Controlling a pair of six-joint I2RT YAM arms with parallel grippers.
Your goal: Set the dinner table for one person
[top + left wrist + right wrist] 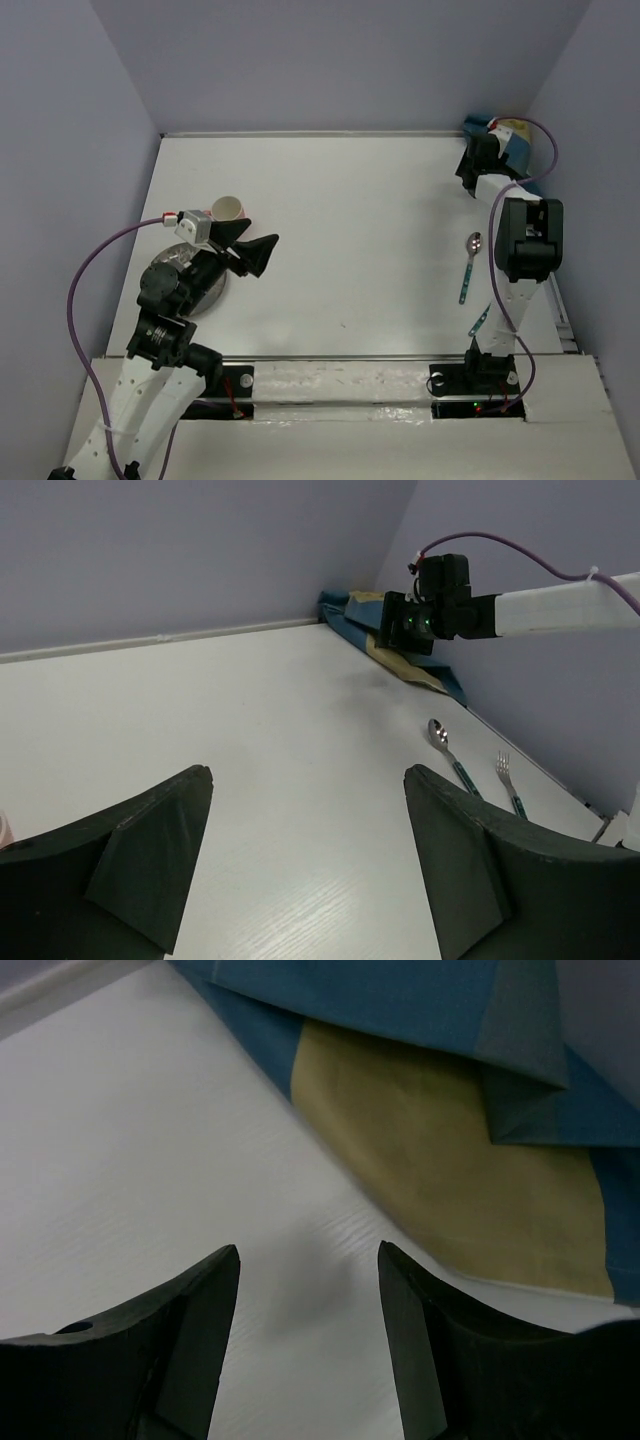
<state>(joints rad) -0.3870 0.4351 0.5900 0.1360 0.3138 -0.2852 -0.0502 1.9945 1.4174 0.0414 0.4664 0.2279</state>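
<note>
1. Dinner table [350,210]: the white tabletop spans the overhead view. The pieces lie around its edges, so the setting is judged barely begun.
2. Right gripper [308,1290]: fingers apart and holding nothing. It is low over the table at 1 o'clock, just beside the folded blue-and-tan placemat [440,1150]. It is probably lined up to take the cloth's near edge, since the mat goes down before anything rests on it.
3. Left gripper [310,820]: fingers wide apart and empty. It hangs above the table at 9 o'clock, near the plate [210,292] and cup [228,208], apparently waiting.
4. Spoon [471,262] and fork [510,785]: both lie flat at 3 to 4 o'clock, well apart from the placemat.
</note>
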